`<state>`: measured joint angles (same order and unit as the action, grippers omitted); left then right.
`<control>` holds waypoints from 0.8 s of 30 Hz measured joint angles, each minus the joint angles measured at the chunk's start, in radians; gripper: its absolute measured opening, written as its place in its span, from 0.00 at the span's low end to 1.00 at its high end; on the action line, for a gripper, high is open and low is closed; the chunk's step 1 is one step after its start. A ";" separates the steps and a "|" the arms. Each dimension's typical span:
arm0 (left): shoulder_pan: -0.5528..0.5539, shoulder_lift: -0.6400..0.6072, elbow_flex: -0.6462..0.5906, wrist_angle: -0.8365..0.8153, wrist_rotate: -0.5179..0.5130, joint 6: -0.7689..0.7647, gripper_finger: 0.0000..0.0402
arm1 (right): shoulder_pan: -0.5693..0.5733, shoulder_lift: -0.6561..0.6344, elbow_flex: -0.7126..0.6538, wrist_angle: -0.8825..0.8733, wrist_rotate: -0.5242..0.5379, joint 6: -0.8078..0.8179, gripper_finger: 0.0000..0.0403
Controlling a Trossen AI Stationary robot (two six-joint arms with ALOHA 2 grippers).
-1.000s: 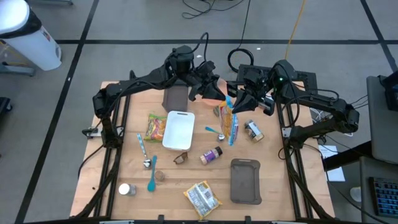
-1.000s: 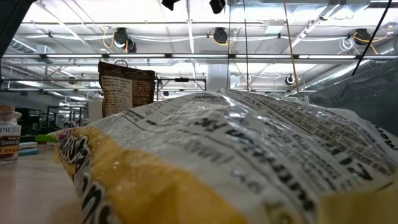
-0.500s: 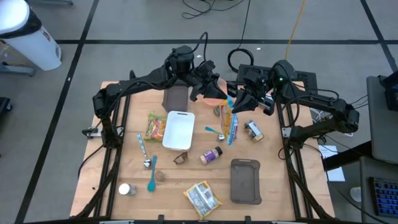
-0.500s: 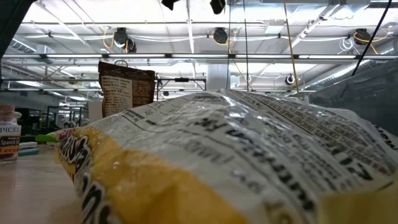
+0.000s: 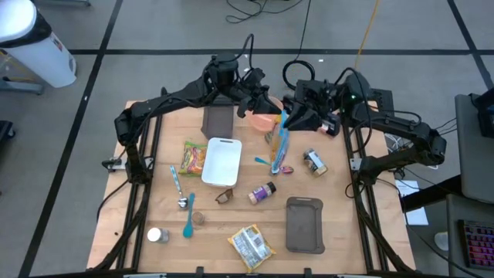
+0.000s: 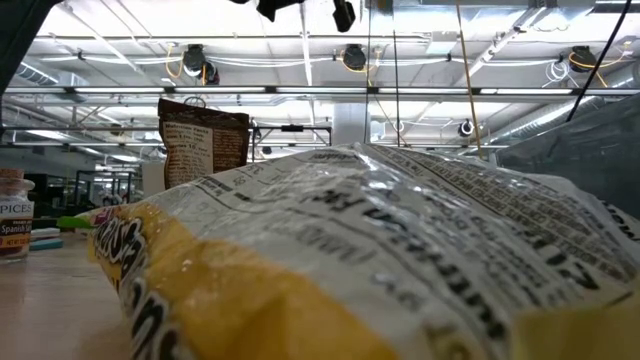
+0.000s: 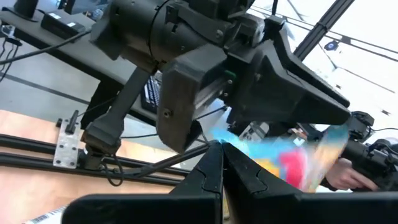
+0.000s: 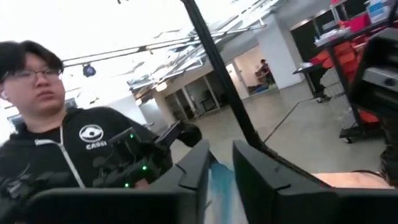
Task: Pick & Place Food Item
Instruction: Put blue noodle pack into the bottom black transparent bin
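Your wooden worktop (image 5: 154,193) carries a white tray (image 5: 221,160) near its middle and a dark tray (image 5: 304,224) towards the near right corner. Both arms reach over the far edge. The task's snack packet (image 5: 282,147) hangs upright just right of the middle of that edge, its lower end well above the worktop. The right gripper (image 5: 292,117) is letting go of the packet's top, its fingers (image 8: 249,171) a narrow gap apart with the blue edge between them. The left gripper (image 5: 261,103) hovers just beside it, above a pink bowl (image 5: 264,121), with its fingers (image 7: 211,171) shut on the packet's top edge.
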<state>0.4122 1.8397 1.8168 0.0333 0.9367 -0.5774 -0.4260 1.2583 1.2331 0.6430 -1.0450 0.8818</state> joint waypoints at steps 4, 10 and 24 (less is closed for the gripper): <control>0.007 0.000 0.000 0.001 0.000 0.000 0.00 | -0.020 0.000 0.000 0.001 0.001 0.023 0.32; 0.021 0.000 0.000 0.001 0.000 0.000 0.00 | -0.042 0.000 0.000 0.002 0.001 0.025 0.45; 0.066 -0.001 0.000 -0.004 0.005 -0.002 0.02 | -0.098 0.000 0.000 0.004 -0.005 0.016 0.48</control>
<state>0.4779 1.8389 1.8168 0.0292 0.9413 -0.5789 -0.5243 1.2583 1.2330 0.6465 -1.0504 0.8975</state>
